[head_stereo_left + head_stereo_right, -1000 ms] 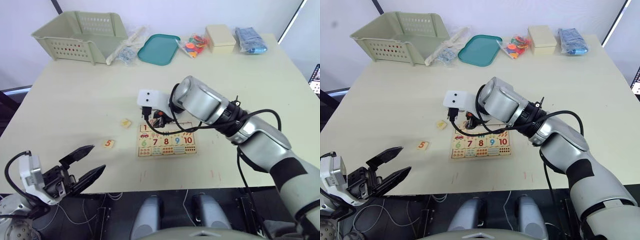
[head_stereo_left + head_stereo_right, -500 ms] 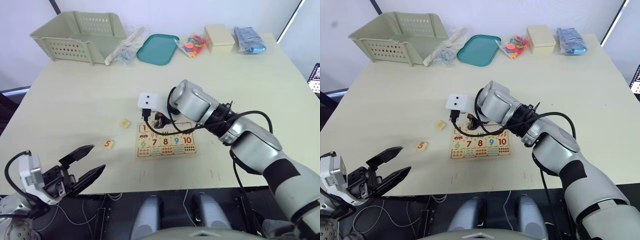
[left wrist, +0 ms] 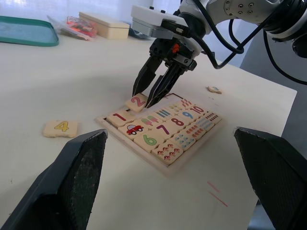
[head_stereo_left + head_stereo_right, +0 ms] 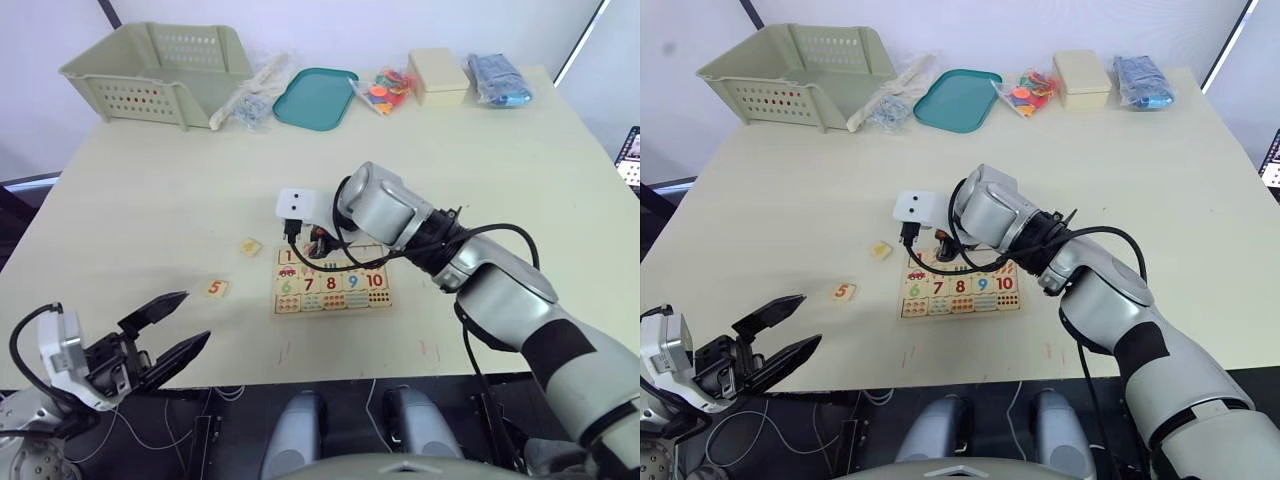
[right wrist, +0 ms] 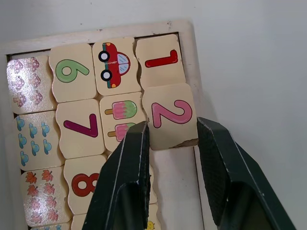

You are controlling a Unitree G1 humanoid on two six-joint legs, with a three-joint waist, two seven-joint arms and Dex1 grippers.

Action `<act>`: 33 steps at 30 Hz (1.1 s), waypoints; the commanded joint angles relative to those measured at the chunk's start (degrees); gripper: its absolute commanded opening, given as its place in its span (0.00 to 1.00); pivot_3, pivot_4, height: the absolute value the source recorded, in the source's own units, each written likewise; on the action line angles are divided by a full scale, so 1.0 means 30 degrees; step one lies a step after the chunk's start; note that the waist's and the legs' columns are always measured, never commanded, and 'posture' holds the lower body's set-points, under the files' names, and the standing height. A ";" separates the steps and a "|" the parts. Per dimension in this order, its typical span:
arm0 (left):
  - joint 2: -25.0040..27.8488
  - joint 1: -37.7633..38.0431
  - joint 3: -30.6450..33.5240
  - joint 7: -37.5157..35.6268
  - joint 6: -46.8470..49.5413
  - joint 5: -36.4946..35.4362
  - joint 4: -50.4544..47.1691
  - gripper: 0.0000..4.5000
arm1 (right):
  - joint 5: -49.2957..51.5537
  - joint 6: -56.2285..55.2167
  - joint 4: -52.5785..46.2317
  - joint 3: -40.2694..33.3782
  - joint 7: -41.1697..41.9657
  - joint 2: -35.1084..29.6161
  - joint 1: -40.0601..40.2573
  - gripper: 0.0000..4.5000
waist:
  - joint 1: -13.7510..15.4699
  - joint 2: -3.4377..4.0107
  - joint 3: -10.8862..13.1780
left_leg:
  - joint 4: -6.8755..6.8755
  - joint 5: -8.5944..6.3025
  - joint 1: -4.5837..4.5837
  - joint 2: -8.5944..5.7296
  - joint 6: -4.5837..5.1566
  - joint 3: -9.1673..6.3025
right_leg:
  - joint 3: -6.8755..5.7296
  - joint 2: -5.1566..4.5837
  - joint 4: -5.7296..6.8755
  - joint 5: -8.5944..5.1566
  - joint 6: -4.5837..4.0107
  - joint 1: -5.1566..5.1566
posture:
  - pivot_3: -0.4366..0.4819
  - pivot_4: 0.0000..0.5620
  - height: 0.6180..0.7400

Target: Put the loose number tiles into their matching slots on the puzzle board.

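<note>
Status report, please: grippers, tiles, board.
Right gripper astride the 2 tile at the puzzle board. Left gripper open, idle. 4 tile, 5 tile loose.

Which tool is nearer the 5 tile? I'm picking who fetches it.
Left. The left tool hangs open over the table, just below the 5 tile; the right tool is at the board, around tile 2.

I see pale matt wood on the puzzle board [image 5: 187,28] and tile 2 [image 5: 170,120], on a smooth matt tabletop [image 4: 150,200].
</note>
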 commanded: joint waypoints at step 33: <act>0.0082 0.0426 0.0737 -0.0524 -0.0623 -0.0169 0.0253 1.00 | -0.0922 -0.0454 -0.0008 -0.0584 0.0297 0.0479 0.0317 0.20 | -0.0005 0.0001 0.0001 | -0.0013 0.0001 0.0000 0.0000 -0.0004 -0.0002 | 0.0001 -0.0013 -0.0004 0.0001 -0.0005 -0.0007 | 0.48 0.27 1.00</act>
